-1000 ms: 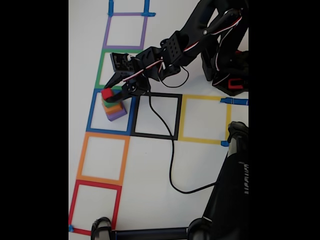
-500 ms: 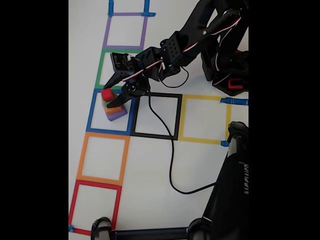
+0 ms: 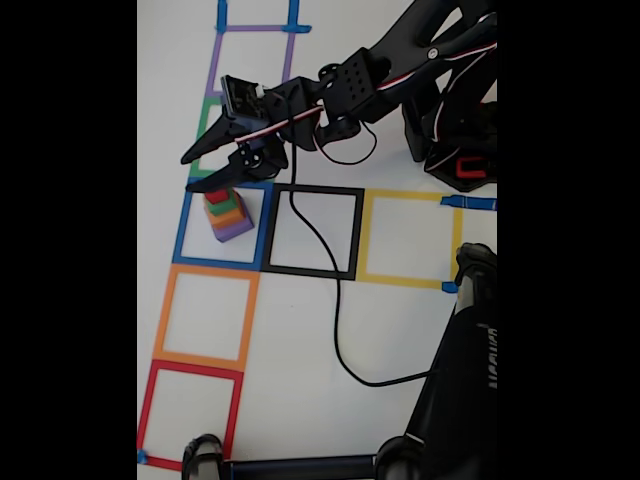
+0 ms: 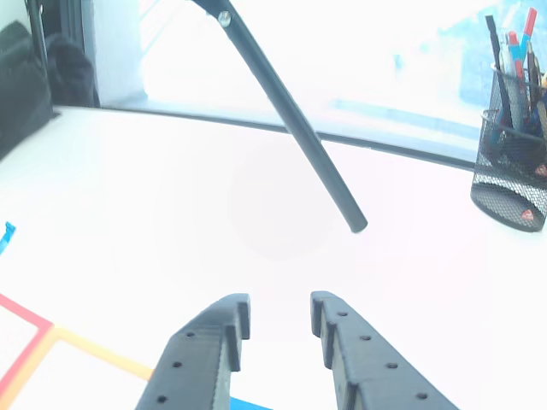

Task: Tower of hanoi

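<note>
A: Purple was the bottom of it: the big purple cube (image 3: 234, 229) sat inside the blue tape square outline (image 3: 184, 232) on the white worktop (image 3: 400, 330), with the medium orange cube (image 3: 227, 215), the smaller green cube (image 3: 221, 206) and the tiny red cube (image 3: 216, 196) stacked on it in that order.

B: So four cubes, one of each colour, in one stack?

A: Yes. I judged that stack complete; whether further moves were due, I couldn't tell.

B: And the black two-finger tool (image 3: 197, 171)?

A: Just above the red cube, fingers apart, holding nothing.
</note>
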You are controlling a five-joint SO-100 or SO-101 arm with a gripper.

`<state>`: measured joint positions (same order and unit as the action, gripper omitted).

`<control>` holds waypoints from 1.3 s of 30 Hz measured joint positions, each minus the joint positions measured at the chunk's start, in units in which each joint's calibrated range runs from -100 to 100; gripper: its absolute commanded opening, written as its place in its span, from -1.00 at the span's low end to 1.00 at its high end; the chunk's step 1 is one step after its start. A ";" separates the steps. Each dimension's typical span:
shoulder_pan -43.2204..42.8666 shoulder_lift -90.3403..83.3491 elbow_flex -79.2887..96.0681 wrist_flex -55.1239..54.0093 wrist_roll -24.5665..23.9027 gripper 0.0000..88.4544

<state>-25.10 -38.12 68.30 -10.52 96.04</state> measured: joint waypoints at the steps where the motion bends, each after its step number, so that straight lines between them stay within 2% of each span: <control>1: 0.00 -2.11 -1.86 3.39 -2.34 -1.00; 4: 0.47 -9.03 -6.82 14.43 -12.59 -1.00; 7: 2.34 -17.31 -7.61 22.25 -27.88 -1.00; 9: 3.39 -23.13 -7.70 27.81 -35.43 -1.00; 18: 5.73 -45.00 -8.76 56.83 -48.20 -1.00; 24: 12.99 -51.25 -8.32 61.10 -59.17 -1.00; 25: 14.16 -51.92 -7.44 61.10 -62.59 -1.00; 26: 15.45 -52.51 -6.20 61.10 -68.35 -1.00; 31: 23.76 -54.28 1.15 61.02 -106.29 -1.00; 32: 24.81 -54.45 2.21 61.02 -111.33 -1.00; 36: 29.14 -56.48 6.55 61.02 -121.04 -1.00; 38: 31.13 -57.49 8.94 61.02 -123.56 -1.00; 39: 31.83 -57.58 10.18 61.02 -123.02 -1.00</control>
<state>6.73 -95.69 78.49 50.50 -26.98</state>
